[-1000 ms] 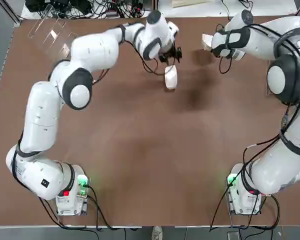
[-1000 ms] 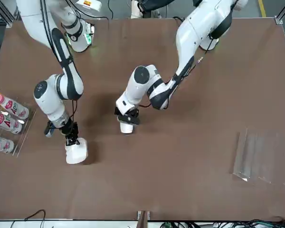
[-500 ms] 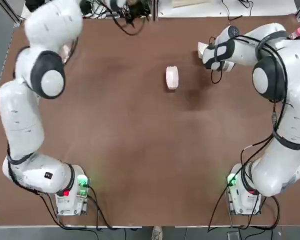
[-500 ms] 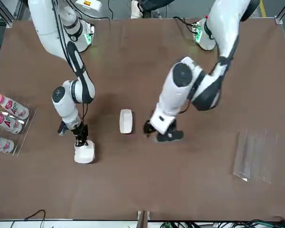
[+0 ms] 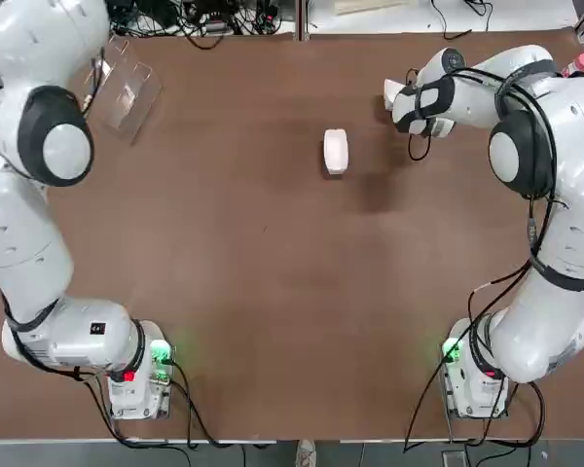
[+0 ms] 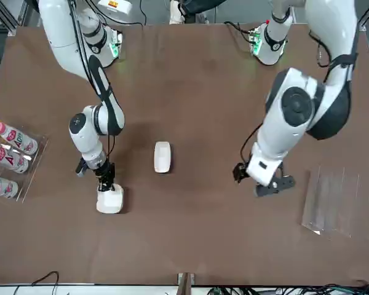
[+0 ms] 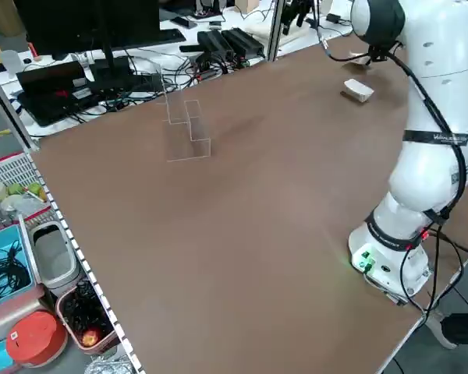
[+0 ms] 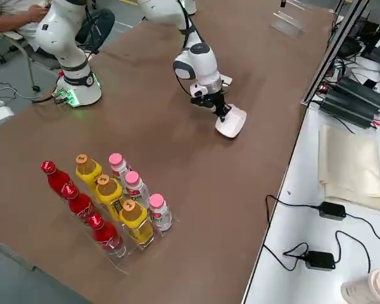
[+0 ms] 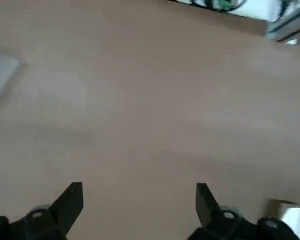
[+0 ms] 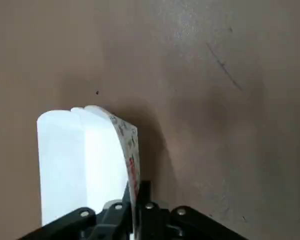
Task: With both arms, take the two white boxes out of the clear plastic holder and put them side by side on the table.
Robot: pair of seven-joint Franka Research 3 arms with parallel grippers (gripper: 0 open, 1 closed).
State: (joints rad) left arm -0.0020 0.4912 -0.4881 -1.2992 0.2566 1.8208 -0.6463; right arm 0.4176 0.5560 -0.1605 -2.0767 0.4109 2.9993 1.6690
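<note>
The right claw [image 10: 137, 192] was pinched on the larger white box [image 6: 110, 200], held over the worktop [image 6: 172, 246] near the smaller white box [image 6: 162, 157], which lay flat. The left claw [image 9: 140, 200] stood wide and empty, between that box and the clear holder [image 6: 335, 203]. Setting down well meant lowering the held box gently, squaring it beside the other, then loosening only once it rested. Both boxes looked plain and round-cornered, the held one with a printed edge.
</note>
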